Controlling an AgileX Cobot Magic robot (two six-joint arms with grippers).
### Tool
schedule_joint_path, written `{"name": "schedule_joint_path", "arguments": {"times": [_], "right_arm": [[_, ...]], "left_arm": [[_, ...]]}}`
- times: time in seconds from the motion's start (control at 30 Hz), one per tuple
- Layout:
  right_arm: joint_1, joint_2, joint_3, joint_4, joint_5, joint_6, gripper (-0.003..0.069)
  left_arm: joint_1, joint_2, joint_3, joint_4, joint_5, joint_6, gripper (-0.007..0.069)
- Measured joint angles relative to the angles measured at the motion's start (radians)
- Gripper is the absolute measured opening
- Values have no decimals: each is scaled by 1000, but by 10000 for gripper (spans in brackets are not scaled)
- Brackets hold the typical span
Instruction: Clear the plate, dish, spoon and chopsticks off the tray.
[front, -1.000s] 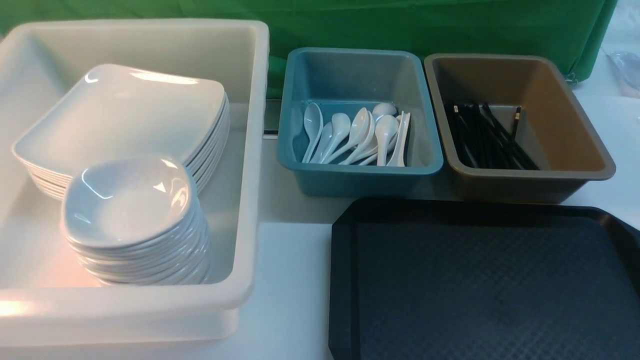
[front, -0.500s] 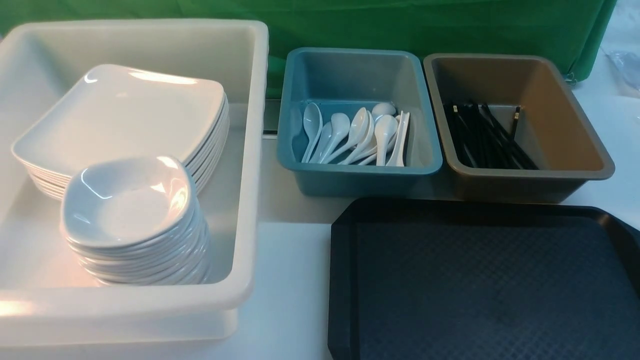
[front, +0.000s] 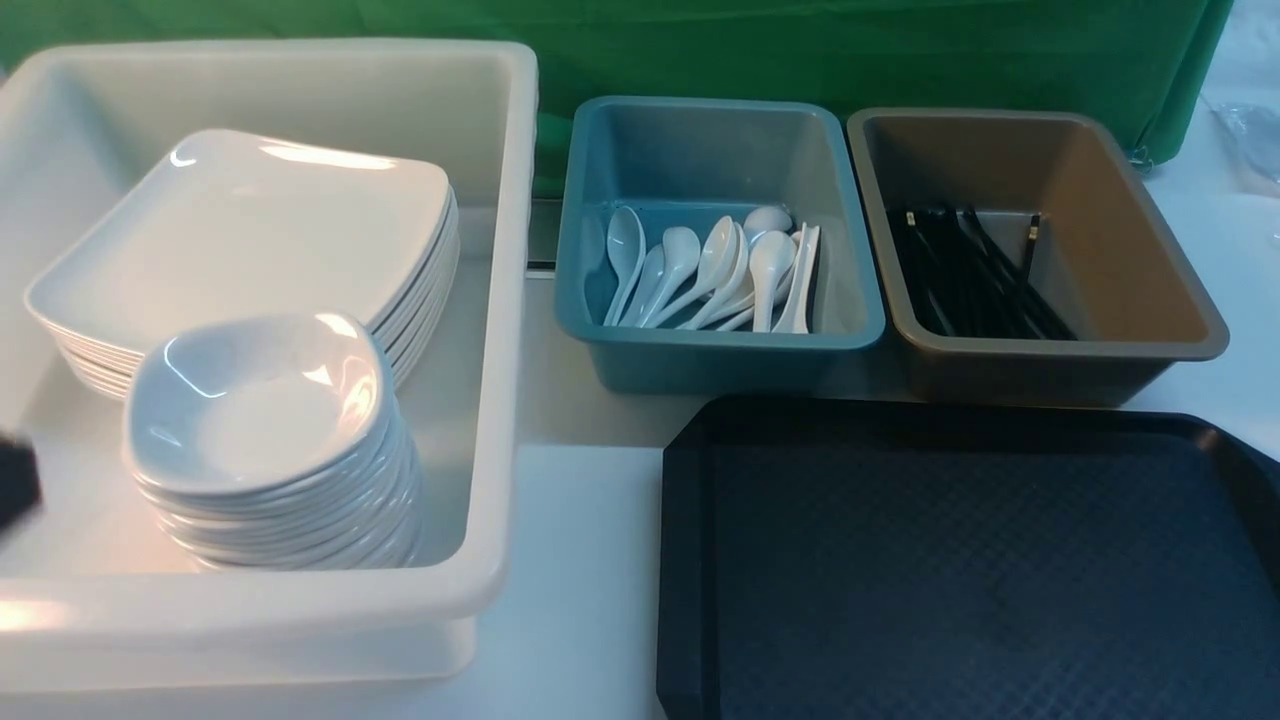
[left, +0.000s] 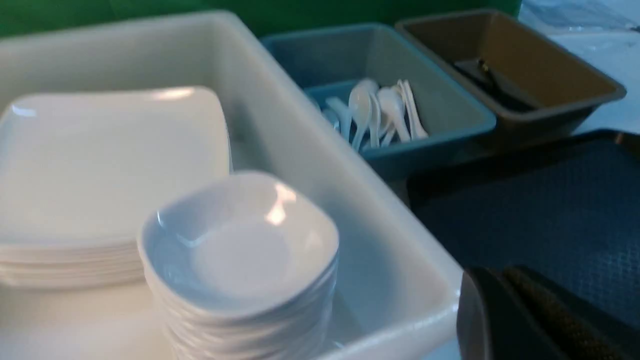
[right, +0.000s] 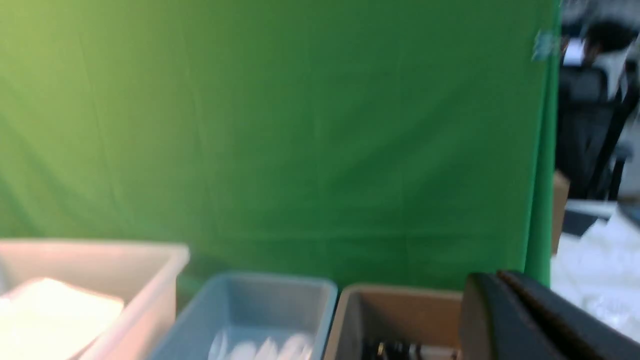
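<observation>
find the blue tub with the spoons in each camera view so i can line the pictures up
Front view: the blue tub sits at centre, toward the back, between the white bin and the brown tub.
Left wrist view: upper middle, blurred, beyond the white bin's wall.
Right wrist view: bottom edge, only its far part shows.
Shared landmark: the brown tub right beside it, in all three.

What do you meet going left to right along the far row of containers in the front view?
Large white plastic tub holding stacked white plates and dishes → blue plastic tub of white spoons → brown plastic tub of black chopsticks.
</observation>
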Motion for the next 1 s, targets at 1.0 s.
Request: {"name": "schedule_joint_path", "arguments": {"times": [1.0], "right_arm": [[0,-231,276,2,-261,-9,136]], "left_arm": [[0,-142,272,-35,-283,-9,14]]}}
